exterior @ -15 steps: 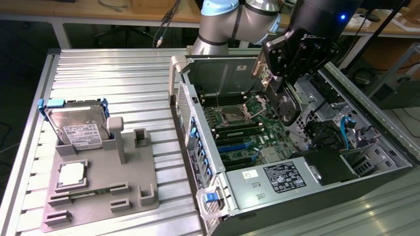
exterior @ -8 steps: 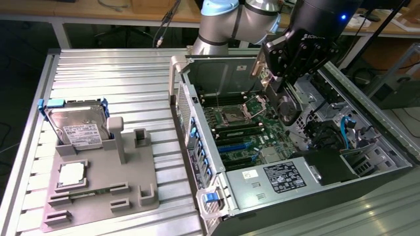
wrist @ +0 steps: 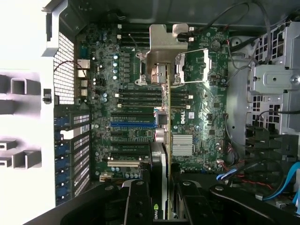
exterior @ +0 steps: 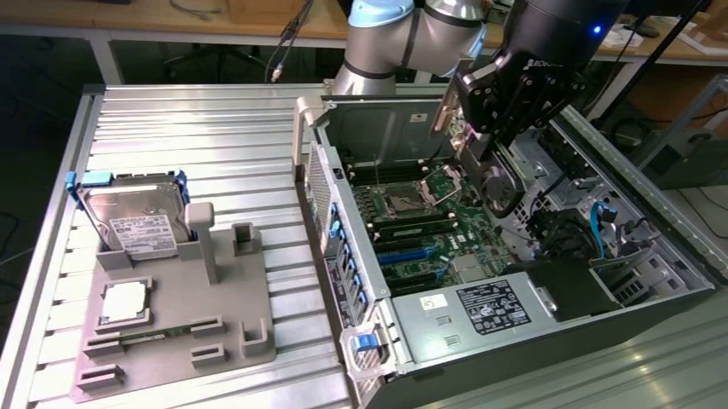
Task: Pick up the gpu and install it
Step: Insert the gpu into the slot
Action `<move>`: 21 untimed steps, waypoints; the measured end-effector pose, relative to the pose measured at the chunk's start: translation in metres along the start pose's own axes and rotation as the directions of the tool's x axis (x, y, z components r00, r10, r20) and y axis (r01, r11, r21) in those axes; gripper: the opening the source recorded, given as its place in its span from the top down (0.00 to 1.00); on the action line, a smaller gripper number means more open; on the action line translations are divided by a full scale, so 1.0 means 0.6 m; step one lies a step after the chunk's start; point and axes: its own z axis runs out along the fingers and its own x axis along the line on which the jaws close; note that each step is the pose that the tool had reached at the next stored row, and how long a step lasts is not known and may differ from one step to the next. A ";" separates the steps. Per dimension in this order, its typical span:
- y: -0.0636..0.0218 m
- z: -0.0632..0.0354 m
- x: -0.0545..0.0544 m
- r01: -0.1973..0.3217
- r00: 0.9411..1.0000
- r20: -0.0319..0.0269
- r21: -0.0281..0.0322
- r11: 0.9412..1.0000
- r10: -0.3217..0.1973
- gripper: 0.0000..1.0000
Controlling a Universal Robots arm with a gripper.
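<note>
Gpu point(exterior: 497, 189) point(wrist: 161, 154) hangs edge-down, clamped between the partly closed gripper's point(exterior: 483, 141) point(wrist: 161, 206) jaws over the motherboard's point(exterior: 444, 223) point(wrist: 199, 110) middle. Any offset from the blue PCIe slot point(wrist: 133, 125) risks jamming or scraping components.

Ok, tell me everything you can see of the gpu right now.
The gpu is a slim dark card with a round fan on its face and a pale bracket at one end. The gripper clamps it, so it hangs on edge over the motherboard inside the open computer case. In the wrist view it appears edge-on and thin, with a green logo near the gripper. I cannot tell whether it touches a slot.
</note>
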 end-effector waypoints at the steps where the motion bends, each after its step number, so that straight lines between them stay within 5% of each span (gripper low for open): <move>1: 0.000 0.000 0.000 0.004 1.000 0.000 0.000 1.000 -0.004 0.73; 21: 0.000 0.000 0.000 0.080 0.997 -0.001 -0.003 0.997 -0.080 0.73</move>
